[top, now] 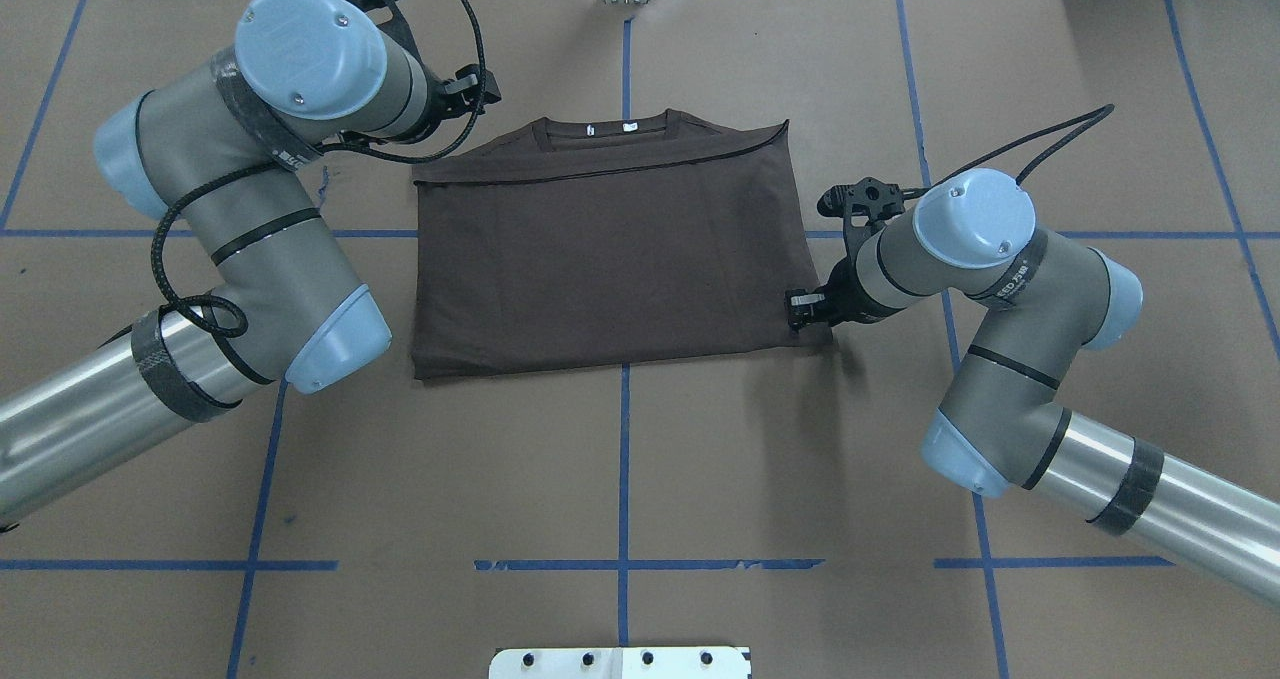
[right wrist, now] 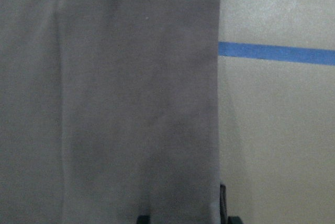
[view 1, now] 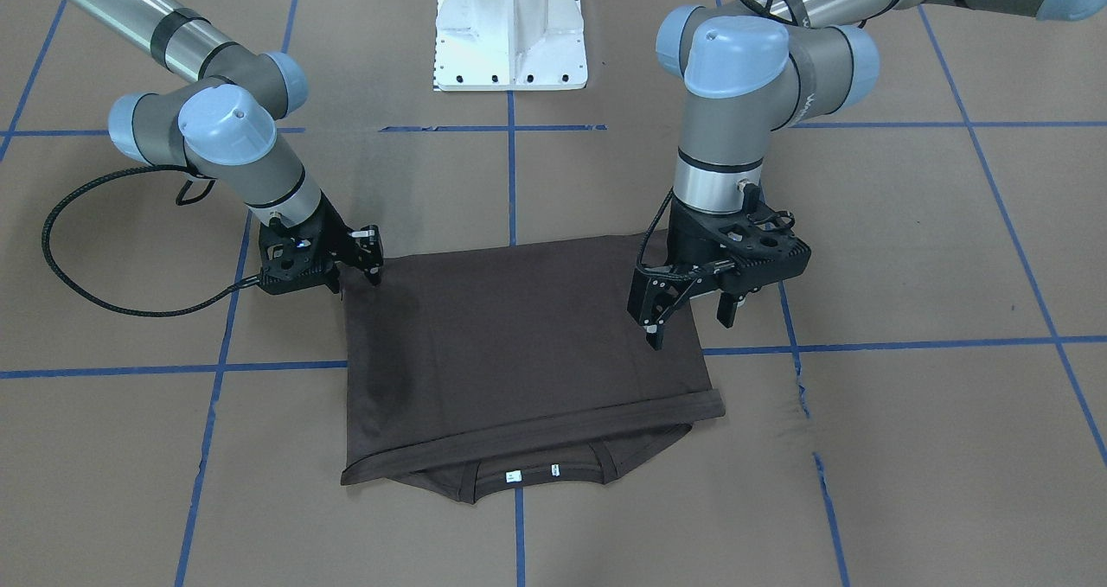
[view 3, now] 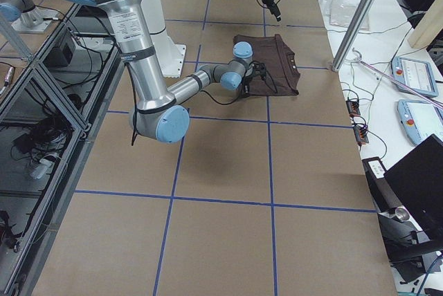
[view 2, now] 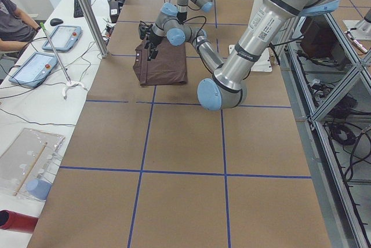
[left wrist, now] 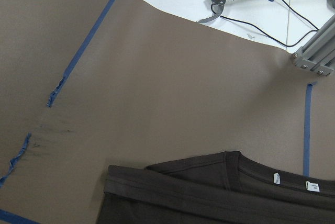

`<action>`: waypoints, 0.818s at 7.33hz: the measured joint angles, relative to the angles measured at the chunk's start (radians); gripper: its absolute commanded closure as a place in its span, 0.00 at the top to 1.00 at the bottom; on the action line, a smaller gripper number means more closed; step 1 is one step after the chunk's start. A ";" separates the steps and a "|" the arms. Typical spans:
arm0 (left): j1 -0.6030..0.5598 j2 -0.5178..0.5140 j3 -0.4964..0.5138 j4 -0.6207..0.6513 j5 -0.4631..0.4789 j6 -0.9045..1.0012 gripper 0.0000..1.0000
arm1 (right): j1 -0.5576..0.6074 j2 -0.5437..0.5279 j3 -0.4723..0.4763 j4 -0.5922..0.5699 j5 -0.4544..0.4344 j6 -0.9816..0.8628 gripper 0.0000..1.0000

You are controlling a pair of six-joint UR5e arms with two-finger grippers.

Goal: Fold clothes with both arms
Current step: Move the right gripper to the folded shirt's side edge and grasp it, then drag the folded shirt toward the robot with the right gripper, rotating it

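The dark brown T-shirt (view 1: 519, 354) (top: 610, 259) lies flat on the table, folded in half. Its hem lies just short of the ribbed collar (view 1: 527, 475) on the far side from the robot. My left gripper (view 1: 690, 321) hangs open and empty above the shirt's left edge; its wrist view looks down on the collar corner (left wrist: 220, 192) from high up. My right gripper (view 1: 359, 263) (top: 805, 309) sits low at the shirt's near right corner, on the folded edge. In the right wrist view the cloth (right wrist: 131, 103) fills the left two-thirds of the frame and two fingertips (right wrist: 225, 205) stand apart at the bottom.
The white pedestal (view 1: 510, 34) stands behind the shirt. Blue tape lines (view 1: 510, 181) cross the brown table. Beyond the far edge, a white bench holds a grabber tool (left wrist: 209, 4) and tablets (view 2: 32, 68), and a person (view 2: 11, 19) sits there. A metal post (left wrist: 314, 59) stands at the edge.
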 measured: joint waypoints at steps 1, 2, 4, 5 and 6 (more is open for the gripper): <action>0.000 -0.001 0.000 0.000 0.000 0.000 1.00 | 0.000 0.000 0.001 0.001 0.013 0.000 0.00; 0.001 -0.003 0.000 0.000 0.000 0.000 1.00 | 0.000 -0.002 0.004 0.001 0.022 0.000 0.00; 0.001 -0.008 -0.001 0.001 0.000 0.000 1.00 | -0.001 -0.053 0.056 0.002 0.031 -0.001 0.00; 0.001 -0.010 -0.001 0.001 -0.001 0.000 1.00 | -0.016 -0.117 0.123 0.002 0.035 0.000 0.00; 0.002 -0.010 -0.003 0.001 -0.003 0.000 1.00 | -0.051 -0.200 0.208 0.002 0.035 0.001 0.00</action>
